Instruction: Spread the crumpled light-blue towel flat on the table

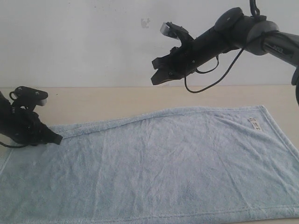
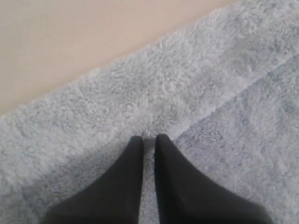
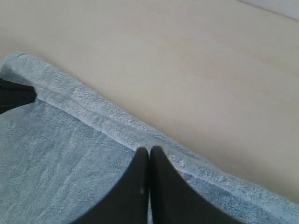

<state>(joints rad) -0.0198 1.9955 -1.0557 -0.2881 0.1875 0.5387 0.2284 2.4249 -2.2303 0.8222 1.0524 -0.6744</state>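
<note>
Pale beige table with faint grain, backed by a plain off-white wall. Spread over most of its near part, the towel: light blue, plush, largely flat, with only faint creases across the middle. Far long edge slanting, low at the left and higher toward the far right corner, with a raised ridge along its left stretch. Small white label just inside that far right corner. Near and right edges reaching the borders of the exterior view, bare table showing beyond the far edge.

At the towel's far left edge, low on the cloth, the left pincer. Black fingers drawn almost together in the left wrist view, only a thin slit between them, tips pressed into the pile right where the ridge ends. Apparently nipped on that thin fold of towel, though hard to be certain with so narrow a gap.

Well apart from it, up in the air above the table behind the towel's middle, the right pincer on its dark arm, with a black cable looping beneath. Fingers fully closed tip to tip in the right wrist view, nothing between them, clear of cloth and table alike.
</note>
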